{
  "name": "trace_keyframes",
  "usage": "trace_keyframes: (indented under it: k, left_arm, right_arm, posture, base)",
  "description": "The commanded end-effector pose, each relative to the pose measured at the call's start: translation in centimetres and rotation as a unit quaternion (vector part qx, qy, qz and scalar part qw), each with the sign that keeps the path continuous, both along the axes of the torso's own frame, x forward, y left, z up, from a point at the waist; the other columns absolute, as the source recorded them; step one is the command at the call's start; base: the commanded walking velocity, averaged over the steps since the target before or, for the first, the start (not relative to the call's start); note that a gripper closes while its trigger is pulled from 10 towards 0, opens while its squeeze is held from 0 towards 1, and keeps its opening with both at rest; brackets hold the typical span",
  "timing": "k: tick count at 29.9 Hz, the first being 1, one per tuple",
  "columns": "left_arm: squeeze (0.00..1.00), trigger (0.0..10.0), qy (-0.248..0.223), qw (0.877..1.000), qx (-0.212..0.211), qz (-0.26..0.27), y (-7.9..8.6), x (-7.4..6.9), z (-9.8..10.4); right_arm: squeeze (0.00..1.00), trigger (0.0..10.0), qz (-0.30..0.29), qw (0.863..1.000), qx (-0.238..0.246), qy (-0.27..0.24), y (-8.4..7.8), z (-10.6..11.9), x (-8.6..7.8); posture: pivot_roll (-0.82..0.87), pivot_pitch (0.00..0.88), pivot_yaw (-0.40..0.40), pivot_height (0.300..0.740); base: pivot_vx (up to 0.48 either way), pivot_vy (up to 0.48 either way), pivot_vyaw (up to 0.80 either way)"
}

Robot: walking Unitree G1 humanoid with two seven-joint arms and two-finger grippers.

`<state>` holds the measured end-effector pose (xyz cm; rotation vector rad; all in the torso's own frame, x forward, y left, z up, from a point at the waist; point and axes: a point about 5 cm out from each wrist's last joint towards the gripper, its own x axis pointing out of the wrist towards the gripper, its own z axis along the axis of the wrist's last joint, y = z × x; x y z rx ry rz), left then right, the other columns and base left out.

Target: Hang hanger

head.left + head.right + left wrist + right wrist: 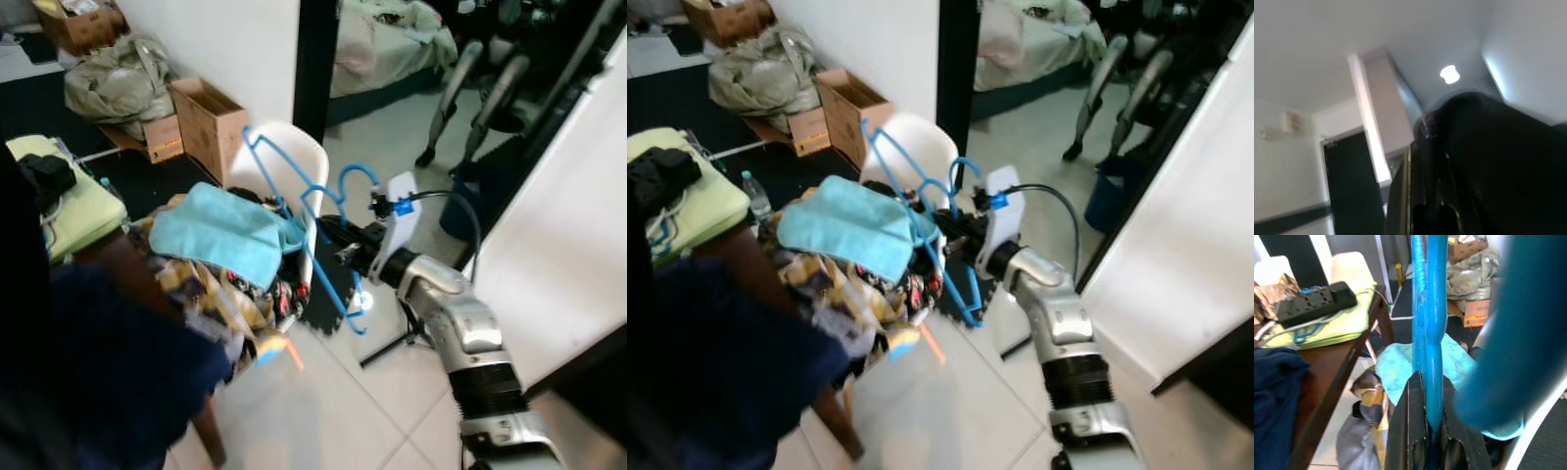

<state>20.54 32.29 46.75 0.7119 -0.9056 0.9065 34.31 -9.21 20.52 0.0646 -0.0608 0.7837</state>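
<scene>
The blue hanger (304,211) was held clenched in the right gripper (333,238) just beside the white chair (284,162), and should have been lifted clear of the chair's clothes (230,259) before hanging.

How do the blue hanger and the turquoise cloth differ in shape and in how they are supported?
The hanger is a thin rigid frame; the cloth is a soft, flat sheet. The hanger is clamped in the right gripper; the cloth lies on the clothes pile on the white chair. Both are bluish.
</scene>
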Motion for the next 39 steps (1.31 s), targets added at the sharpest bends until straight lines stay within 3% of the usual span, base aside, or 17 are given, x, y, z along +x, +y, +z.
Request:
trace_keyframes:
  k: [1,5,6,8,12,13,14,15,16,17,18,19,20,22,30,32,39]
  left_arm:
    - [0.00,10.0,-0.001,1.000,-0.018,0.015,0.5,-0.1,-0.6]
    - [0.00,10.0,0.049,0.995,-0.082,0.014,1.8,1.2,-3.9]
    - [0.00,10.0,0.099,0.989,-0.105,-0.017,1.6,2.6,-5.9]
    - [0.00,10.0,0.214,0.966,-0.110,-0.097,-0.2,5.3,-9.4]
    - [0.00,10.0,0.266,0.952,-0.084,-0.123,-1.5,6.1,-10.7]
    - [0.00,10.0,0.333,0.928,-0.050,-0.158,-3.2,6.9,-12.5]
    - [0.00,10.0,0.333,0.928,-0.050,-0.158,-3.2,6.9,-12.5]
    - [0.00,10.0,0.384,0.902,-0.035,-0.195,-4.6,7.1,-14.4]
    - [0.00,10.0,0.384,0.902,-0.035,-0.195,-4.6,7.1,-14.4]
    - [0.00,10.0,0.413,0.882,-0.026,-0.226,-5.8,7.0,-15.7]
    - [0.00,10.0,0.413,0.882,-0.026,-0.226,-5.8,7.0,-15.7]
    - [0.00,10.0,0.445,0.863,-0.031,-0.237,-6.3,6.9,-17.0]
    - [0.00,10.0,0.460,0.858,-0.039,-0.226,-6.3,6.9,-17.6]
    - [0.00,10.0,0.471,0.854,-0.044,-0.214,-6.1,6.8,-18.0]
    - [0.00,10.0,0.452,0.877,-0.100,-0.129,-4.2,5.8,-17.8]
    - [1.00,10.0,0.443,0.885,-0.113,-0.096,-3.2,4.7,-17.5]
    - [1.00,10.0,0.476,0.869,-0.108,-0.082,-2.7,3.8,-17.8]
  right_arm:
    - [0.00,10.0,-0.014,1.000,0.000,0.004,-1.0,-0.2,0.0]
    - [0.00,10.0,-0.013,1.000,-0.008,0.009,-1.1,-0.5,-0.1]
    - [0.00,10.0,-0.009,1.000,-0.013,0.011,-1.1,-0.7,-0.2]
    - [0.00,10.0,0.002,1.000,-0.020,0.014,-1.0,-0.9,-0.3]
    - [0.00,10.0,0.006,1.000,-0.023,0.015,-1.0,-1.0,-0.4]
    - [0.00,10.0,0.009,1.000,-0.026,0.016,-1.0,-1.1,-0.5]
    - [0.00,10.0,0.009,1.000,-0.026,0.016,-1.0,-1.1,-0.5]
    - [0.00,10.0,0.009,0.999,-0.029,0.017,-1.1,-1.2,-0.6]
    - [0.00,10.0,0.009,0.999,-0.029,0.017,-1.1,-1.2,-0.6]
    - [0.00,10.0,0.010,0.999,-0.031,0.017,-1.2,-1.2,-0.6]
    - [0.00,10.0,0.010,0.999,-0.031,0.017,-1.2,-1.2,-0.6]
    - [0.00,10.0,0.011,0.999,-0.034,0.018,-1.2,-1.3,-0.6]
    - [0.00,10.0,0.013,0.999,-0.035,0.018,-1.2,-1.3,-0.5]
    - [0.00,10.0,0.015,0.999,-0.037,0.018,-1.2,-1.3,-0.5]
    - [0.00,10.0,0.030,0.998,-0.044,0.015,-1.1,-1.4,-0.8]
    - [0.00,10.0,0.033,0.998,-0.046,0.015,-1.1,-1.5,-0.9]
    - [0.00,10.0,0.039,0.998,-0.051,0.016,-1.2,-1.6,-0.9]
  posture:
    - [0.05,0.087,-0.064,0.740]
    - [0.05,0.088,-0.060,0.740]
    - [0.05,0.088,-0.057,0.740]
    - [0.05,0.089,-0.056,0.740]
    - [0.05,0.092,-0.053,0.740]
    - [0.05,0.093,-0.054,0.740]
    - [0.05,0.093,-0.054,0.740]
    - [0.05,0.093,-0.054,0.740]
    - [0.05,0.093,-0.054,0.740]
    - [0.05,0.097,-0.054,0.740]
    - [0.05,0.097,-0.054,0.740]
    - [0.05,0.095,-0.056,0.740]
    - [0.05,0.094,-0.054,0.740]
    - [0.05,0.093,-0.053,0.740]
    - [0.05,0.088,-0.046,0.740]
    - [0.06,0.086,-0.047,0.740]
    - [0.07,0.085,-0.053,0.740]
  base:
    - [0.000,0.000,0.00]
    - [0.000,0.000,0.00]
    - [0.000,0.000,0.00]
    - [0.000,0.000,0.00]
    - [0.000,0.000,0.00]
    - [0.000,0.000,0.00]
    - [0.000,0.000,0.00]
    - [0.000,0.000,0.00]
    - [0.000,0.000,0.00]
    - [0.000,0.000,0.00]
    - [0.000,0.000,0.00]
    - [0.000,0.000,0.00]
    - [0.000,0.000,0.00]
    - [0.000,0.000,0.00]
    - [0.000,0.000,0.00]
    - [0.000,0.000,0.00]
    - [0.000,0.000,0.00]
